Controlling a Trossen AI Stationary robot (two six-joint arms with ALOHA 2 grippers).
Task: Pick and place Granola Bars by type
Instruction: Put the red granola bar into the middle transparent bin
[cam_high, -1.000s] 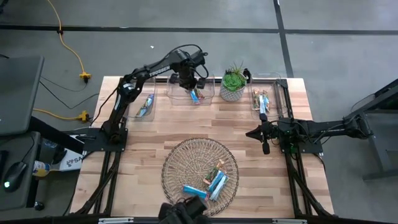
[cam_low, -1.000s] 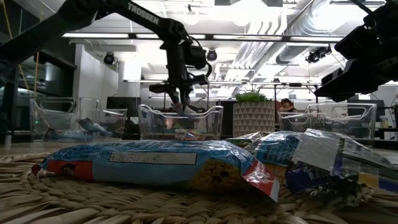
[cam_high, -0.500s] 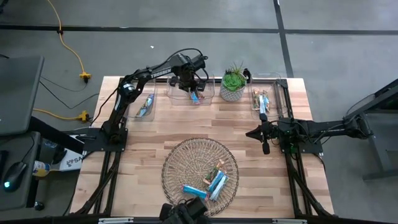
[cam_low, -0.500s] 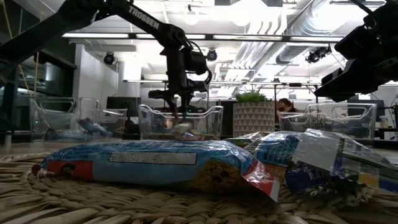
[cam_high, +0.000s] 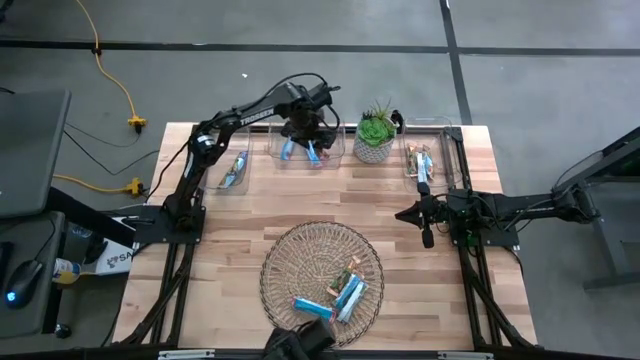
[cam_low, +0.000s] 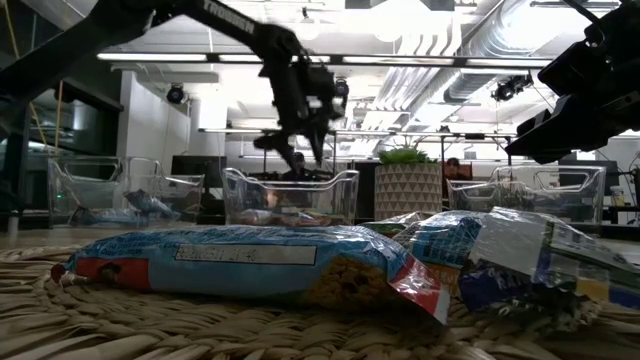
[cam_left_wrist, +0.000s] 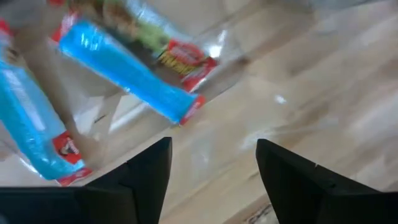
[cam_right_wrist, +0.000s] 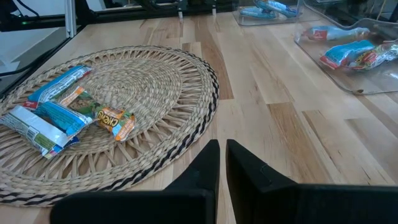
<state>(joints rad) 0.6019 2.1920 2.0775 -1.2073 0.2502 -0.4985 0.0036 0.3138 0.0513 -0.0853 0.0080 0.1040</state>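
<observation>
So the left pincer (cam_high: 305, 132) hangs spread apart over the middle clear bin (cam_high: 340, 150), blue bars (cam_left_wrist: 127, 78) below; right pincer (cam_high: 428, 238) pinched together.

Left gripper (cam_high: 303, 131) extended far across the table, jaws spread, right gripper (cam_high: 428, 238) low, jaws closed

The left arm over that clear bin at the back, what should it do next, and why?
Probably lift straight up and swing back toward the woven basket. The left gripper hangs open and empty over the middle clear bin, with two blue bars lying inside, so that drop looks done. More bars wait in the basket. The right gripper waits shut.
</observation>
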